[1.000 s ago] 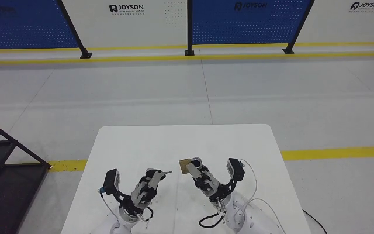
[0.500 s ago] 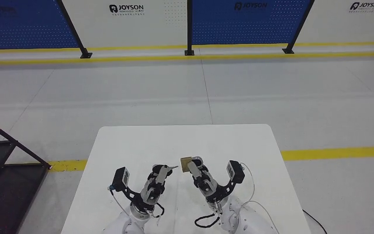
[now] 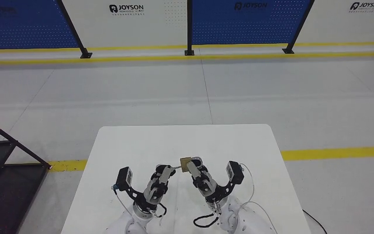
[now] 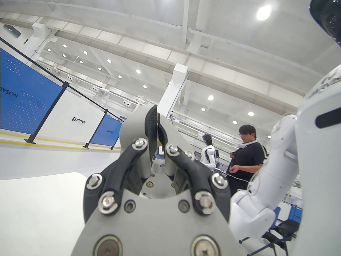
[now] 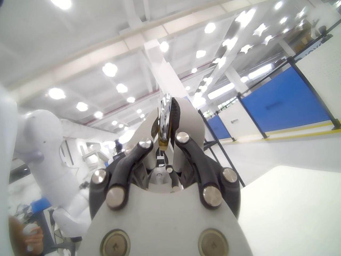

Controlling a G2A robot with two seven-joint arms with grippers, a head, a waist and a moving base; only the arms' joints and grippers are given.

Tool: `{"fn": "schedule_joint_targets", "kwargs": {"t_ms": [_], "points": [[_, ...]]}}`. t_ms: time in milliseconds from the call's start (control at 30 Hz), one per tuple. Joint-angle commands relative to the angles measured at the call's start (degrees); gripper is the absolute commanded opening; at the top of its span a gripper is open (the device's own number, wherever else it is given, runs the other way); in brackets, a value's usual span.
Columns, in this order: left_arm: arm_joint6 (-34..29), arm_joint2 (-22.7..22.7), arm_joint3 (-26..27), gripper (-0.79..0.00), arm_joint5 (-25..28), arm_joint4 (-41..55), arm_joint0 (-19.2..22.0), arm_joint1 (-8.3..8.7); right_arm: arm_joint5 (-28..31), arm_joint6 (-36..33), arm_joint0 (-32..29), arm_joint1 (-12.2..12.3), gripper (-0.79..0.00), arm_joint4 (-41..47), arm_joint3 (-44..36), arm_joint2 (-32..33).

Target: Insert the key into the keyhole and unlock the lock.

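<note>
White surface [image 3: 234, 146] lies under both my arms, with grey hall floor [image 3: 193, 93] and blue barrier panels [image 3: 245, 20] beyond it. My right gripper [image 5: 167, 107] is closed on the padlock [image 3: 185, 164], held above the surface near its front middle, silver shackle and brass body both showing between the pads [image 5: 178, 113]. My left gripper [image 4: 157, 119] is shut almost flat on the key [image 3: 175, 169]. The key's tip points at the brass body, touching it or just short; I cannot tell which, and the keyhole is too small to make out. I judge the step to be insertion. I should line the blade with the keyhole's axis, brace the padlock, and push slowly and straight. I should turn only once it is fully seated, because a skewed key could twist in my pads.
</note>
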State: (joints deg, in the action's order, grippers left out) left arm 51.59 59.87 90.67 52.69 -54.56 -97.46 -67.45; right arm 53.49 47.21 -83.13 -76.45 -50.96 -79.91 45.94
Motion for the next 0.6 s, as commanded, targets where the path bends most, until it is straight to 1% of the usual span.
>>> {"fn": "schedule_joint_targets", "kwargs": {"t_ms": [0, 333, 567], "points": [[-0.3, 0.2, -0.1, -0.785, 0.3, 0.3, 0.0, -0.09, -0.1, -0.2, 0.0, -0.1, -0.785, 0.0, 0.0, 0.0], [-0.8, 0.9, -0.3, -0.785, 0.8, 0.6, -0.1, -0.59, -1.1, -1.5, -0.1, -0.7, -0.785, -0.9, 0.1, 0.3], [-0.6, 1.0, -0.8, -0.785, 0.7, -0.3, 0.0, -0.98, -1.9, -1.2, -0.3, -1.1, -0.785, -2.6, 0.1, 0.5]]}}
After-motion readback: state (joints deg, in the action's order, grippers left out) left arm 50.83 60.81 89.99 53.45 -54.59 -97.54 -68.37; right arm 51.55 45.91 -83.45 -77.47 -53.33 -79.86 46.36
